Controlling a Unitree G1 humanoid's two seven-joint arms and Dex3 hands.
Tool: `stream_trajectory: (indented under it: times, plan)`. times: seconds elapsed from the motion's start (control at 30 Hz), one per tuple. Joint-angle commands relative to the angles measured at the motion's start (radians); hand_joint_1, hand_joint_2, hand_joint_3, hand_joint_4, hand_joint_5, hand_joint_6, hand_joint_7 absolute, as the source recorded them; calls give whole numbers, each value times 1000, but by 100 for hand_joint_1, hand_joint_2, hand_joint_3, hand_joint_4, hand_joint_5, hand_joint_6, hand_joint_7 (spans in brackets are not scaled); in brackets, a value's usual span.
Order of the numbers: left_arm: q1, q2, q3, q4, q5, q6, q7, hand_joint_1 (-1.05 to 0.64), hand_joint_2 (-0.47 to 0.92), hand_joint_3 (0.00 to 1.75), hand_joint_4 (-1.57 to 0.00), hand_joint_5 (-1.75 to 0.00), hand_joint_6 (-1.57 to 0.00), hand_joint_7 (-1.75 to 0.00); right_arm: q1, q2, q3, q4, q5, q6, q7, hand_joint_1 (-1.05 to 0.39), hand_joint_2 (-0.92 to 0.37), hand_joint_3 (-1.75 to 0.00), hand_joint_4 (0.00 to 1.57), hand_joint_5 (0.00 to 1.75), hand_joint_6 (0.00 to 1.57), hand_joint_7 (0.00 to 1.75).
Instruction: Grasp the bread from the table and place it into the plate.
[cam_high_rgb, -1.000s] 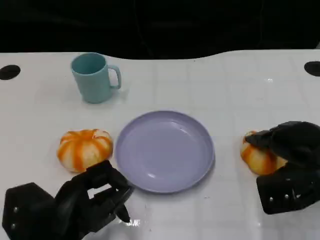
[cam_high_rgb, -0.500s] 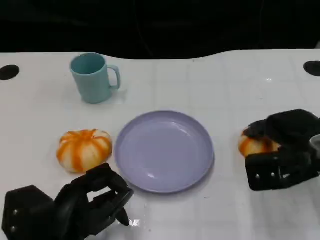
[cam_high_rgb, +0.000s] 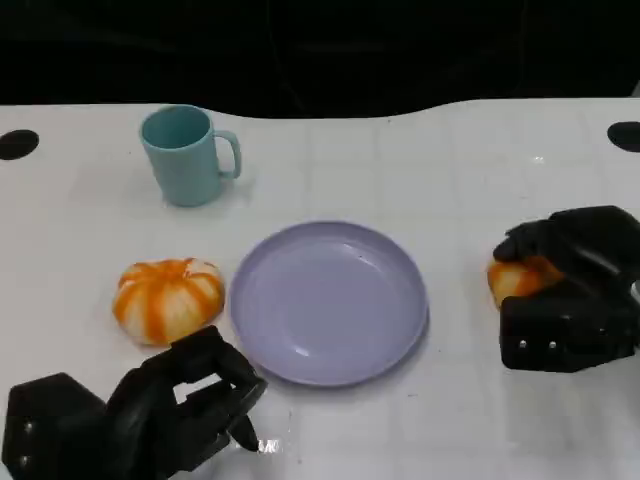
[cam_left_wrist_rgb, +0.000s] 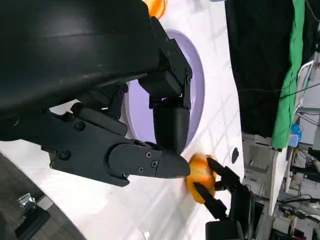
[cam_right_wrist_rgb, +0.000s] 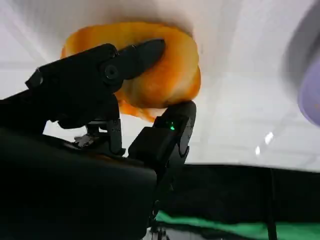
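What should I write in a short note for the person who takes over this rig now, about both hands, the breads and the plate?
Right hand: fingers closing around the bread to the right of the plate.
Left hand: curled, holding nothing, at the near table edge.
A second bread lies left of the plate, untouched.
Under way: grasping the bread.
Left: carry it over the plate and release. The plate holds nothing yet.

No text, label, brand or number can be read anywhere.
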Motion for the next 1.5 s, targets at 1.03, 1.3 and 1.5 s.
stream_trajectory:
  times: [1.03,1.3,1.5]
  plan:
    - [10,7,11,-12,5,5,10,-54,92,28,-72,-175,-67,-155,-61,113,-35,-158,150,-299,21,-3,-27,-131,96,175,74,175]
    - [12,10,9,-8,4,-9,2,-55,92,29,-73,-175,-66,-153,-100,161,-5,-99,137,-322,72,-7,-24,-132,96,175,72,175]
    - [16,9,3,-7,7,-17,5,-55,92,28,-73,-175,-67,-152,-115,186,20,-61,121,-351,77,-8,-26,-134,98,175,75,173]
